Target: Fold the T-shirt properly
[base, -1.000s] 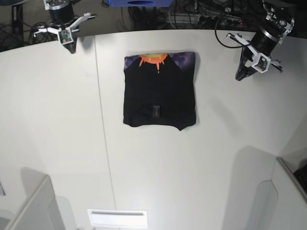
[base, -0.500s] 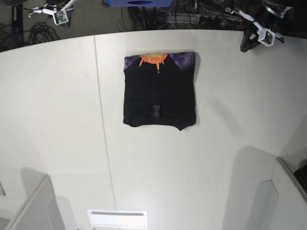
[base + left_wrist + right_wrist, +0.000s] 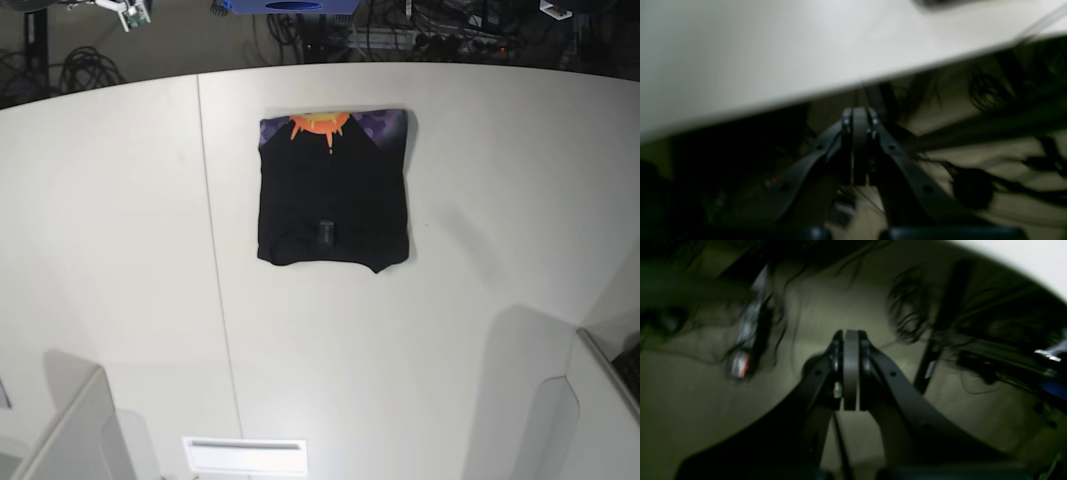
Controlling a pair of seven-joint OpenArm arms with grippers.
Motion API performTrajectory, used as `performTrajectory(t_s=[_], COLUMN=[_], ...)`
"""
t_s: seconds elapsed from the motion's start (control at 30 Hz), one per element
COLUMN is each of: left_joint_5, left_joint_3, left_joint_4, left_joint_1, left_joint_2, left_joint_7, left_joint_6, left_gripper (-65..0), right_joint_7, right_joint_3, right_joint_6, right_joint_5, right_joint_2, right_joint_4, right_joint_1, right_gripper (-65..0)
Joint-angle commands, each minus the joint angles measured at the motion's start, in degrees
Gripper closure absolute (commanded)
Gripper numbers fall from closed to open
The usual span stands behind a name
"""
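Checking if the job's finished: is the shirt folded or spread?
Folded: the shirt lies as a compact rectangle, sleeves tucked, print showing along one edge.

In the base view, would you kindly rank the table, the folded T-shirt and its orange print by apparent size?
1. Table
2. T-shirt
3. Orange print, a small patch at the shirt's far edge

A white table (image 3: 480, 220) (one seam down its left part) bears a folded black T-shirt (image 3: 333, 200), lying flat.
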Motion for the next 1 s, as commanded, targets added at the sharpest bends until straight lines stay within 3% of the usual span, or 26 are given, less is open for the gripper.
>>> performTrajectory(t_s=[0.0,0.13,0.37,0.47,0.57,0.67,0.8,0.97], left_joint_5=[-0.7,-0.7,-0.7,-0.7,-0.5,3.6,10.0,15.7], left_joint_3=[-0.4,1.6,7.8,10.3,14.4,18.3,19.4,19.5], left_joint_4=[-1.0,-8.7,-24.1,-29.3,-34.3,-40.0,-50.1,-62.9], left_joint_1=[1.2,0.9,-6.6,-9.4,-12.3,-15.8,-22.3,-32.0], left_joint_2=[-0.5,-0.7,-0.5,-0.5,-1.0,-1.3,-0.6,-0.5], left_joint_7=[-1.4,-1.7,-1.8,-1.8,-1.8,-1.8,-1.5,-1.5], left_joint_6=[-0.3,-0.3,-0.3,-0.3,-0.3,0.6,4.3,4.4], left_gripper=[0.0,0.0,0.0,0.0,0.0,0.0,0.0,0.0], right_joint_7=[-1.2,-5.1,-5.5,-5.2,-5.2,-5.1,-3.6,2.3], right_joint_3=[0.1,0.1,-6.0,-10.7,-17.9,-24.9,-29.7,-29.9], right_joint_6=[1.6,7.6,7.8,7.8,7.7,7.6,7.6,7.6], right_joint_5=[0.0,0.0,-0.2,0.3,6.1,12.1,13.0,12.9], right_joint_2=[0.1,-0.3,0.2,2.6,6.0,7.7,5.6,1.6], right_joint_4=[0.4,-3.9,-18.7,-25.0,-32.5,-41.8,-53.9,-65.7], right_joint_1=[-0.9,1.7,9.0,12.0,16.9,23.4,30.4,35.5], right_gripper=[0.0,0.0,0.0,0.0,0.0,0.0,0.0,0.0])
